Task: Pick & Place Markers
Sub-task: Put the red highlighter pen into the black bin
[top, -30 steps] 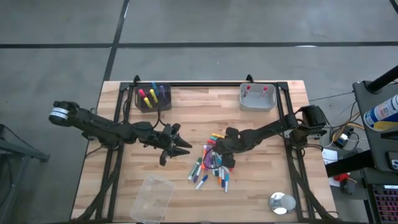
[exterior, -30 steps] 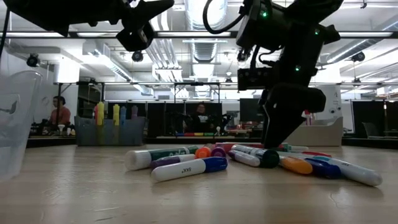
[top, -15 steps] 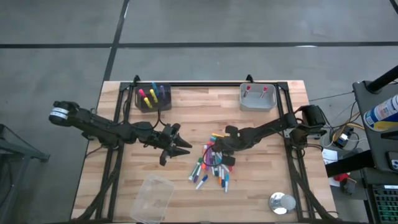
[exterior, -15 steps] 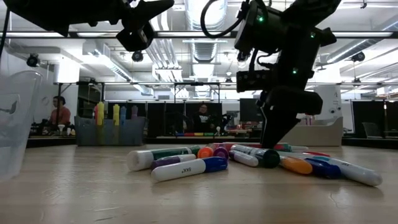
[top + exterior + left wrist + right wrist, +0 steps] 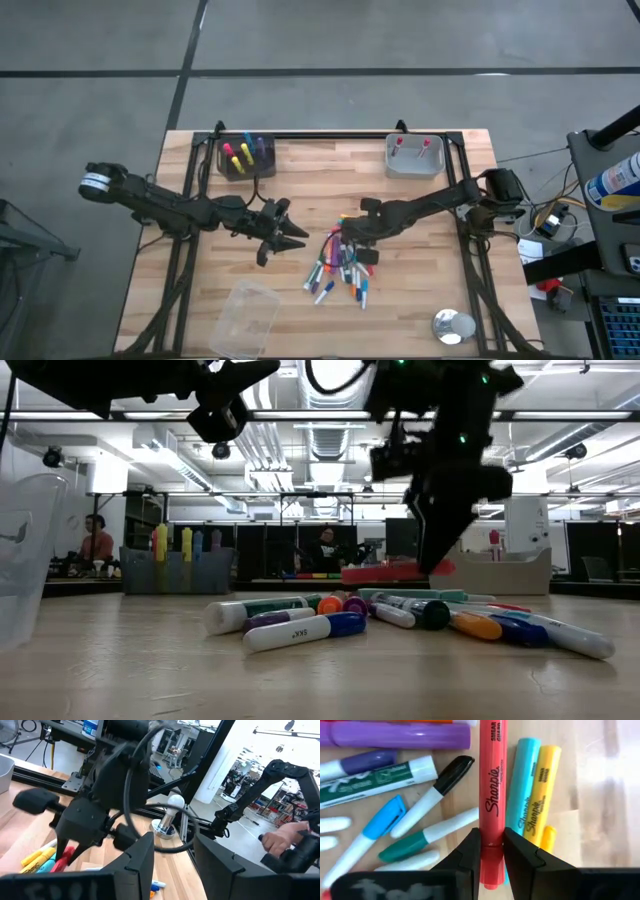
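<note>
A pale butcher-block bench [image 5: 300, 190] on a black frame stands on a grey concrete floor, with a bright workshop room behind it in the low view. Nearest the camera at bench level lies the heap of markers [image 5: 400, 617], mixed colours, some white-barrelled, spread on the wood at the bench's middle [image 5: 340, 268]. A clear plastic bin stands near the front edge, and a white light bulb on a round metal base stands at the front right corner.

Just above the heap, the right gripper [image 5: 491, 849] has its fingers [image 5: 470, 852] pinching a coral-red Sharpie highlighter [image 5: 492, 795] across its barrel; the low view shows that highlighter [image 5: 385, 572] lifted level, clear of the pile. A blue and a yellow highlighter lie beneath it.

The left gripper [image 5: 290, 235] hovers above bare wood, left of the heap, fingers [image 5: 142, 855] spread and holding nothing.

At the far edge stand a dark bin [image 5: 246, 158] with pink, yellow and purple markers upright, and a grey bin [image 5: 414, 157] with two red-tipped ones.
</note>
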Action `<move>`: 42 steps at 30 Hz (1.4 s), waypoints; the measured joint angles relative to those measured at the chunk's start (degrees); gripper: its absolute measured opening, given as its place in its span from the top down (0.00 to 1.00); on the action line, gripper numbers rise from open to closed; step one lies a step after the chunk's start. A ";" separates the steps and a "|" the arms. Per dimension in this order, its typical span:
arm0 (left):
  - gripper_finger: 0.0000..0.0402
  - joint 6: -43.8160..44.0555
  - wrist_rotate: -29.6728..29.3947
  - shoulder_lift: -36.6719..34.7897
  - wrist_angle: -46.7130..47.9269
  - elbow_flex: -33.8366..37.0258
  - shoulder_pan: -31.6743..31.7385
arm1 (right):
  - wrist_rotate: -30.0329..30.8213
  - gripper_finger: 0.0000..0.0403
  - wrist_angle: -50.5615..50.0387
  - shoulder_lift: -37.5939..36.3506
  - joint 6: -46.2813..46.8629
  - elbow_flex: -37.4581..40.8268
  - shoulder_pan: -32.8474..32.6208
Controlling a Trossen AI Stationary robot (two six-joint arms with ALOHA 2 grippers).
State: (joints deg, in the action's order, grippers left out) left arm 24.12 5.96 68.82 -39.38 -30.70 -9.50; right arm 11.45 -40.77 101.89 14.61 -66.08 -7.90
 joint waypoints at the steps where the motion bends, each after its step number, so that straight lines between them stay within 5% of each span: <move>1: 0.67 0.00 -0.01 0.00 0.05 0.00 0.00 | -0.35 0.84 -1.93 -0.02 -0.06 -1.37 0.00; 16: 0.67 5.95 -9.33 0.35 4.44 0.00 0.00 | -10.52 0.84 -20.63 -0.11 -1.75 -20.31 -3.61; 33: 0.67 22.14 -1.78 5.71 4.36 -1.41 -0.19 | -10.53 0.84 -25.10 -0.13 -7.45 -30.15 -8.78; 42: 0.67 22.12 2.96 12.38 6.90 -7.46 -1.55 | -10.37 0.84 -25.10 -0.13 -9.47 -30.15 -9.58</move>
State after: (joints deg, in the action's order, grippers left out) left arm 46.24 8.92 81.19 -32.48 -38.16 -11.05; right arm 1.08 -65.87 101.75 5.14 -96.23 -17.48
